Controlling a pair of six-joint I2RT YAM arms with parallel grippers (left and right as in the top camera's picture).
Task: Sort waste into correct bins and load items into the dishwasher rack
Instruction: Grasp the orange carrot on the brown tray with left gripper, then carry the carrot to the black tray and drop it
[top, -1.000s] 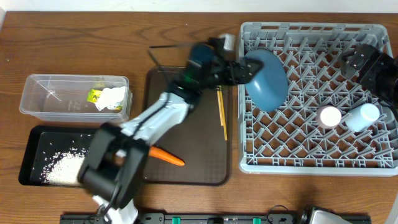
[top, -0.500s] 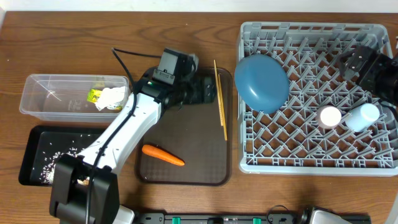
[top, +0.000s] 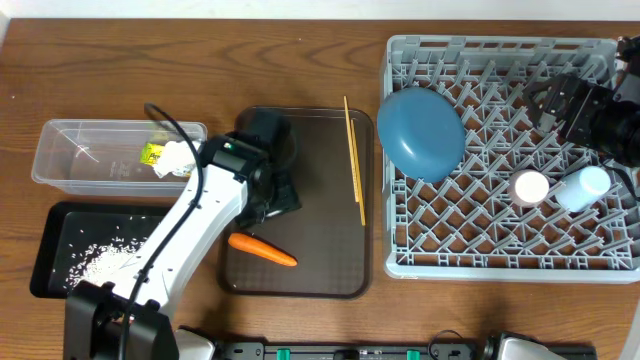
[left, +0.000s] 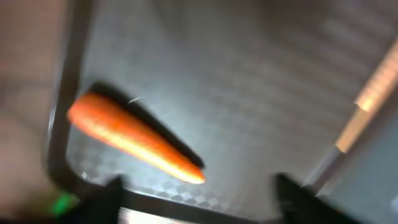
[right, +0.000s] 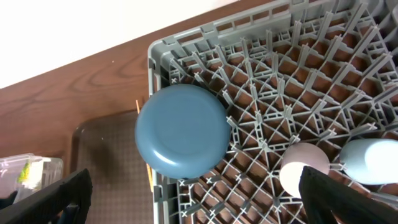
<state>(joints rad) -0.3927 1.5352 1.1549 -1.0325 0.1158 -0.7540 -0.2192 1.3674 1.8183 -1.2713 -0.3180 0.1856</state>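
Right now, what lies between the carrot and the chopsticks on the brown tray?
Nothing: only bare brown tray separates the carrot from the chopsticks, as the overhead and left wrist views both show.

The counter was brown wood grain. The dishwasher rack was a grey lattice, the plate dusty blue, one cup pale pink, the other cup light blue. The serving tray was dark brown and finely checked, the carrot bright orange, the chopsticks pale yellow wood. The snack wrapper was yellow-green, the rice white on the black tray.
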